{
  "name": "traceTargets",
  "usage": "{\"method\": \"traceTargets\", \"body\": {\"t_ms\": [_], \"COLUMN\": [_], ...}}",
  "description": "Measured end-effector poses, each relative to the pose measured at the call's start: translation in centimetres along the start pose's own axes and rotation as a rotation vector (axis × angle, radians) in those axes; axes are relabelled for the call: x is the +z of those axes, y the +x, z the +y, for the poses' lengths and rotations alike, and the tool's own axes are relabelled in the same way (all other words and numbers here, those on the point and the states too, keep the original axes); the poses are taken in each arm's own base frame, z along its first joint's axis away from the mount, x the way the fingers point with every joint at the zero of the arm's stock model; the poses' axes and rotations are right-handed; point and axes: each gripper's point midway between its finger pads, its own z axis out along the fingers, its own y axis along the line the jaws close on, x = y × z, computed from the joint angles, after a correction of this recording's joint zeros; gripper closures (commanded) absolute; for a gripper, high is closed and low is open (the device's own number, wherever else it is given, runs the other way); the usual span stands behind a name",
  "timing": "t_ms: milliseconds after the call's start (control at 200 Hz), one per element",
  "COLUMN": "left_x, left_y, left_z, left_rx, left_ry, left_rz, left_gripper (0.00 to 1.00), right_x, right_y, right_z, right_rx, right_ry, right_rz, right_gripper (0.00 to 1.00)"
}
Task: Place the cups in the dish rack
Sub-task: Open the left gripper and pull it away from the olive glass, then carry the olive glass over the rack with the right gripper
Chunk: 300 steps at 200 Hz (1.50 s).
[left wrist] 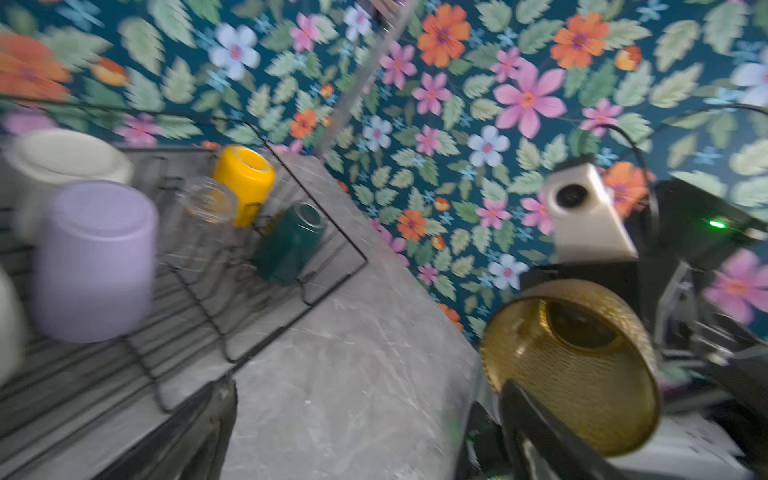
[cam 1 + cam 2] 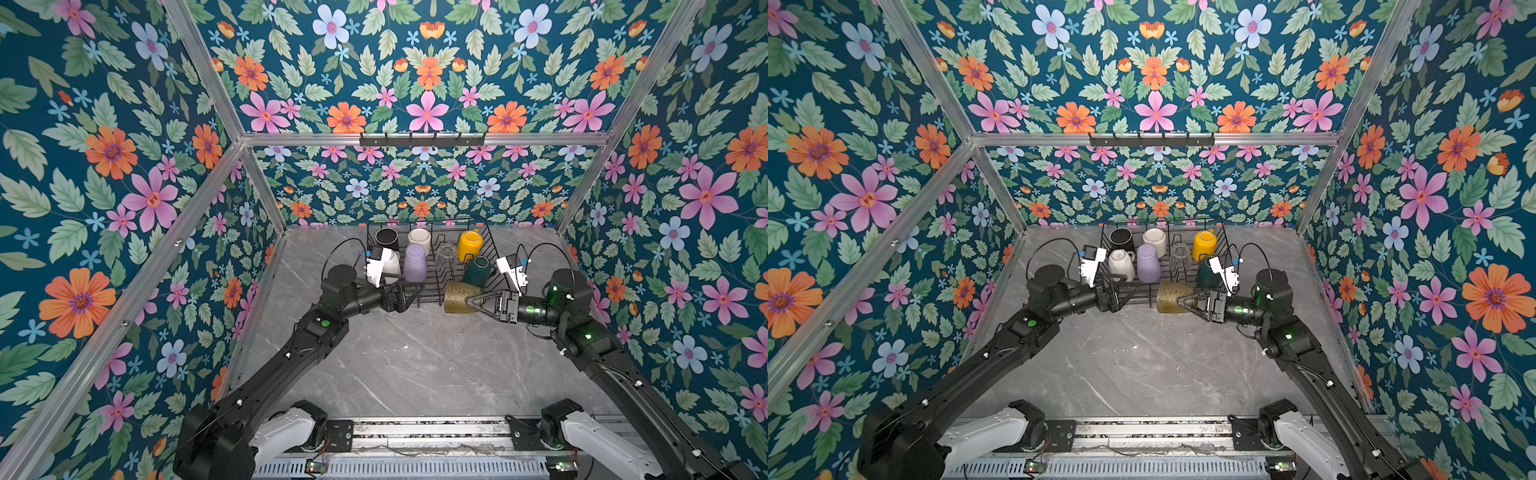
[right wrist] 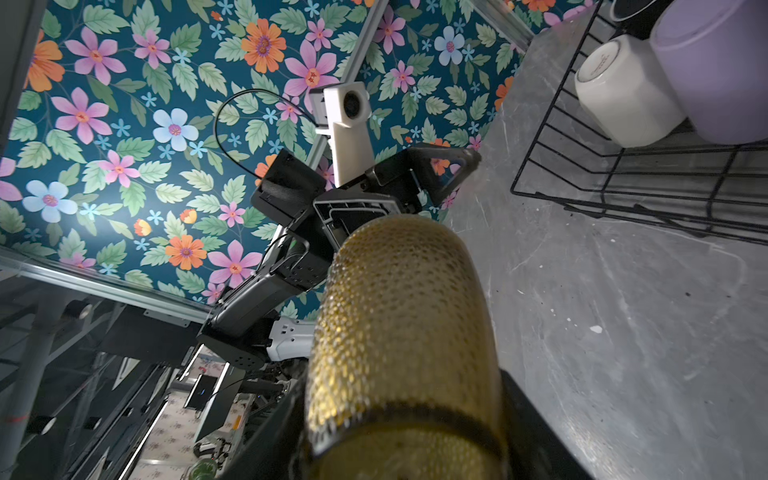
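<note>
My right gripper (image 2: pixel 468 300) is shut on the olive-amber glass (image 2: pixel 455 297), holding it on its side above the table just off the front right corner of the dish rack (image 2: pixel 428 297). In the right wrist view the glass (image 3: pixel 407 324) sits between the jaws of the gripper (image 3: pixel 399 424). My left gripper (image 2: pixel 413 296) is open and empty at the rack's front edge, just left of the glass (image 1: pixel 573 365). Upside down in the rack are black (image 2: pixel 387 239), pale (image 2: pixel 419 240), yellow (image 2: pixel 470 244), green (image 2: pixel 477 270) and tall white (image 2: pixel 392 266) mugs, a lilac tumbler (image 2: pixel 414 264) and a clear glass (image 2: pixel 446 254).
The rack stands against the back wall of the grey marble table (image 2: pixel 415 365). Flowered walls close in the left, right and back. A rail with hooks (image 2: pixel 422 139) hangs high on the back wall. The arm bases (image 2: pixel 428 432) sit along the near edge.
</note>
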Motion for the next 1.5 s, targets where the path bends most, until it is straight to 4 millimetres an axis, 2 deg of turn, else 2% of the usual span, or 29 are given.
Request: {"method": "traceTargets", "body": {"t_ms": [170, 270, 380, 560, 820, 1150, 1500], "left_x": [-3.6, -5.7, -7.0, -7.3, -7.5, -8.7, -9.8], "left_y": [-3.4, -4.3, -4.7, -4.7, -4.5, -4.2, -4.0], "left_z": [3.3, 4.7, 5.7, 6.9, 7.4, 8.1, 8.5], "left_rx": [0.098, 0.136, 0.168, 0.191, 0.211, 0.249, 0.278], "left_ry": [-0.307, -0.434, -0.516, -0.582, -0.613, -0.679, -0.726], "left_rz": [-0.161, -0.226, -0.264, -0.266, -0.256, -0.251, -0.251], "left_gripper": [0.00, 0.00, 0.00, 0.00, 0.00, 0.00, 0.00], "right_x": [-0.8, -1.1, -1.6, -2.0, -2.0, -0.3, 1.4], "right_y": [-0.3, -0.3, -0.4, -1.3, -3.0, -5.1, -7.3], "right_z": [-1.2, -2.5, -3.8, -5.5, -7.2, -9.9, -14.0], "right_rx": [-0.011, -0.004, 0.008, 0.006, -0.002, -0.024, -0.054], "right_ry": [0.138, 0.222, 0.314, 0.442, 0.565, 0.703, 0.854], "right_rz": [-0.020, -0.023, -0.023, -0.016, 0.011, 0.072, 0.142], "right_gripper": [1.00, 1.00, 1.00, 1.00, 1.00, 1.00, 1.00]}}
